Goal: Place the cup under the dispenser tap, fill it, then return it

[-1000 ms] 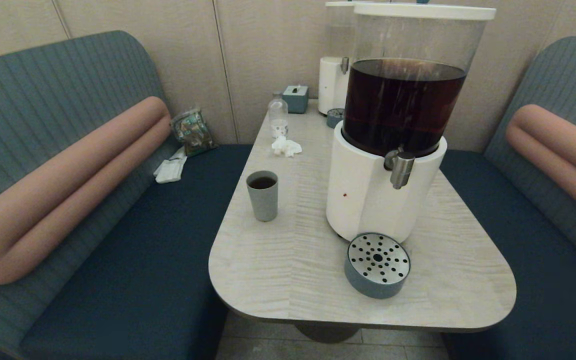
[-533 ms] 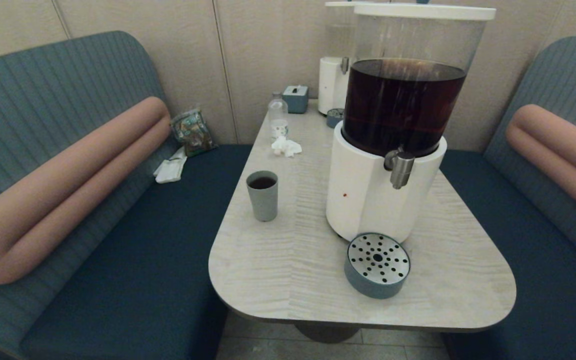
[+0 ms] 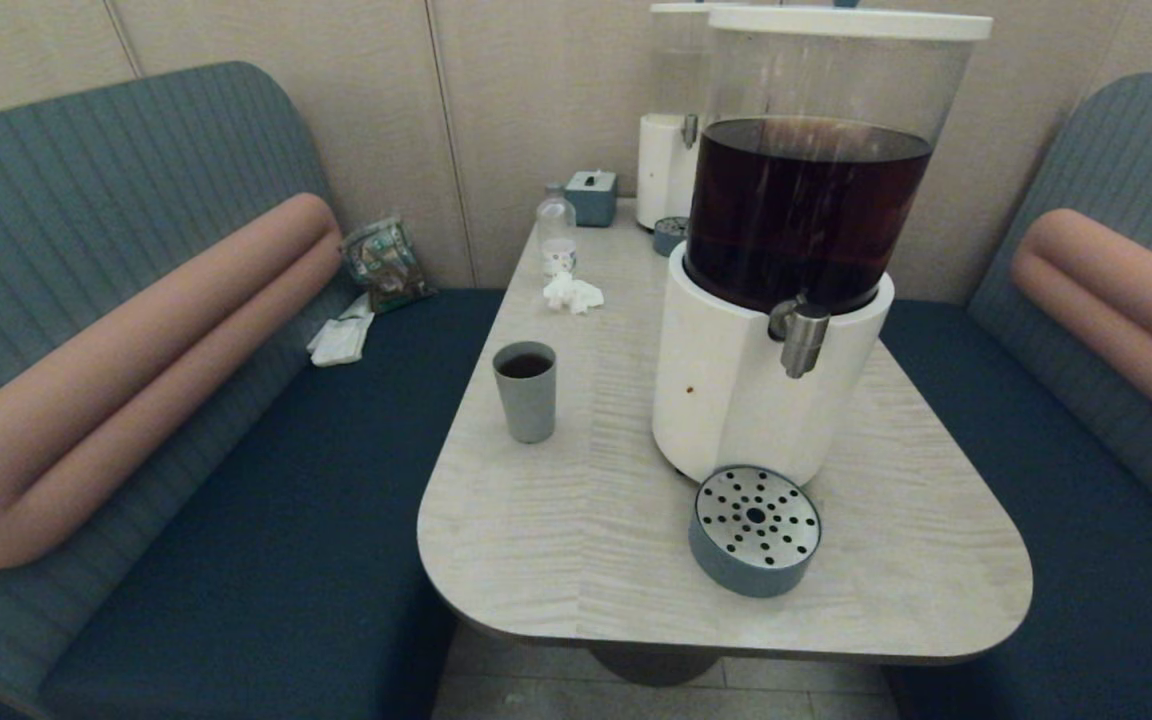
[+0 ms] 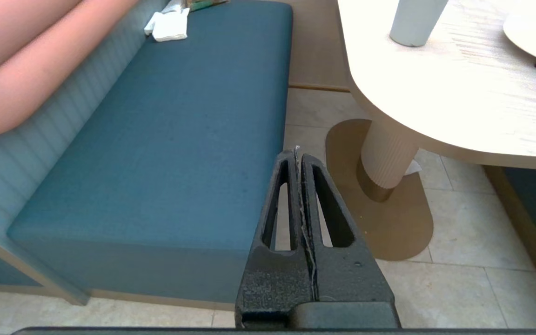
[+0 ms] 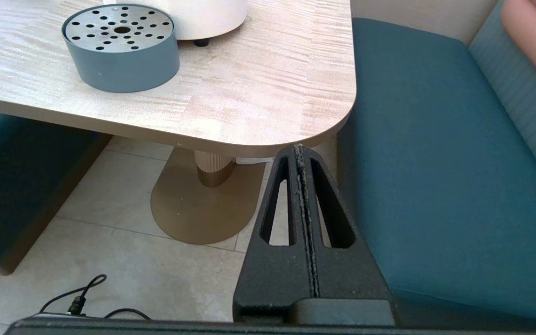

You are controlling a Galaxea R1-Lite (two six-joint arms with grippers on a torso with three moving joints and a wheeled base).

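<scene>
With both the left pincer [image 4: 298,156] and right pincer [image 5: 299,151] closed on nothing below the tabletop [image 3: 576,540], I'd grip the cup [image 3: 525,391], left of the dispenser tap [image 3: 802,338], mid-wall; it holds liquid, so it looks spill-prone and smooth.

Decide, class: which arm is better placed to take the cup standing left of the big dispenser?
Left, probably. The cup stands near the table's left edge, and shows in the left wrist view. The left gripper hangs shut below that side; the right gripper, also shut, hangs by the opposite corner.
</scene>
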